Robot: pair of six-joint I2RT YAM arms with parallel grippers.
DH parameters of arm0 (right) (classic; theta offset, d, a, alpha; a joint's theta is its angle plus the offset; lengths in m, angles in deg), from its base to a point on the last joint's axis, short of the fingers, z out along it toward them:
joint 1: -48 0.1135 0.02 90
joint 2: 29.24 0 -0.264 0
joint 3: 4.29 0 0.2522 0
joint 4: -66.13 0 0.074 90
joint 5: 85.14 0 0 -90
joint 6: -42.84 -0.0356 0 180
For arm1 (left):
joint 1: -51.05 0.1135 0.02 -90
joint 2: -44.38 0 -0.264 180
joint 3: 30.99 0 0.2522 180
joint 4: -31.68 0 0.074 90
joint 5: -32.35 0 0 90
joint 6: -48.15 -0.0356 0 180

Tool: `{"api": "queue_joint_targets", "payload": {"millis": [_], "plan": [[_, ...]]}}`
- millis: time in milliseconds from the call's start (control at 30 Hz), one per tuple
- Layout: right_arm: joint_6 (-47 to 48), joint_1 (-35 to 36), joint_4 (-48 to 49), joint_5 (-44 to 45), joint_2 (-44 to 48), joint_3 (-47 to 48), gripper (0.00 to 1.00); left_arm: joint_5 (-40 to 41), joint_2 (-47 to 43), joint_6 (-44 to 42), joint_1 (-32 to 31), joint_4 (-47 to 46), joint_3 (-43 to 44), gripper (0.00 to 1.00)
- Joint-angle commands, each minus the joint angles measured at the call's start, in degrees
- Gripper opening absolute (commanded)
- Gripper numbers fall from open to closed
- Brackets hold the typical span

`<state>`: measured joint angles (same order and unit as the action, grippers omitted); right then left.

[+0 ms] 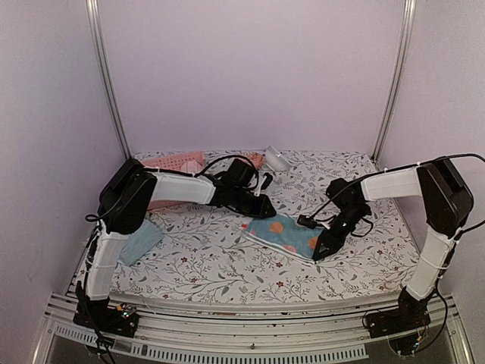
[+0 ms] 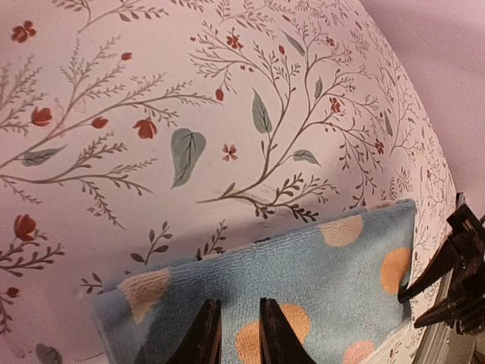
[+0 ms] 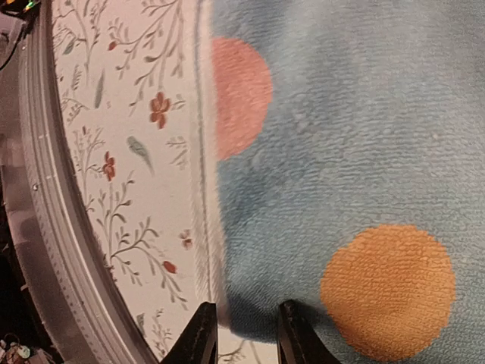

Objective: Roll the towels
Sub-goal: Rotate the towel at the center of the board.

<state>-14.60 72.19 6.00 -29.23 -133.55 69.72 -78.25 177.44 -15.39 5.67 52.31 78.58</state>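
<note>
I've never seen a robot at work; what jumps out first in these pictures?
The light blue towel with orange dots, lying mid-table on the flowery table cover. The left tool hangs over its far-left part and the right tool sits at its right edge. A pink basket stands far left.

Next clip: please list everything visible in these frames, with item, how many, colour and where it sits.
table cover: 1, white with a floral print, across the whole work surface
patterned towel: 1, light blue with orange and pink dots, lying flat at centre
plain towel: 1, pale teal, near left side
basket: 1, pink, perforated, back left
white object: 1, white, back centre, too small to identify
pink piece: 1, pink, just left of the white object, unclear what it is
left gripper: 1, black, at the patterned towel's far left corner
right gripper: 1, black, at its right edge
</note>
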Motion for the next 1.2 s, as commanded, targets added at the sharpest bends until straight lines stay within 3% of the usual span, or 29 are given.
{"api": "queue_joint_targets", "payload": {"millis": [0, 167, 367, 667, 800, 933, 1067, 1167], "plan": [[4.0, -0.1, -7.0, -7.2, 1.8, 4.5, 0.31, 0.8, -6.0, -3.7, 0.0, 0.9, -1.3, 0.21], [3.0, -3.5, -5.4, -7.1, 2.1, 8.6, 0.34, 0.5, -12.5, -3.5, -2.2, -2.8, -9.1, 0.22], [-0.5, -6.3, -2.2, -1.2, -3.3, 11.6, 0.30, -0.5, -11.5, -3.1, -4.9, -2.8, -11.4, 0.22], [-0.7, -6.9, 1.8, 10.8, -4.8, 2.4, 0.24, 2.4, -4.4, -3.0, -4.7, 3.8, -7.5, 0.21], [1.9, -5.2, 0.6, 8.5, -0.4, -2.2, 0.24, 5.9, -0.3, -5.8, -2.7, 6.2, -3.1, 0.20], [4.2, 2.9, -0.7, 4.1, 1.5, -5.2, 0.25, 5.9, 4.2, -8.0, 0.1, 6.6, 4.3, 0.20], [4.5, 7.3, -1.9, -3.2, 0.8, -2.3, 0.28, 1.4, 4.8, -9.9, 0.4, 5.6, 8.6, 0.21], [5.1, 7.8, -4.5, -4.7, 0.5, 1.5, 0.29, 0.1, 0.4, -10.5, -0.7, 3.1, 6.2, 0.21]]}}
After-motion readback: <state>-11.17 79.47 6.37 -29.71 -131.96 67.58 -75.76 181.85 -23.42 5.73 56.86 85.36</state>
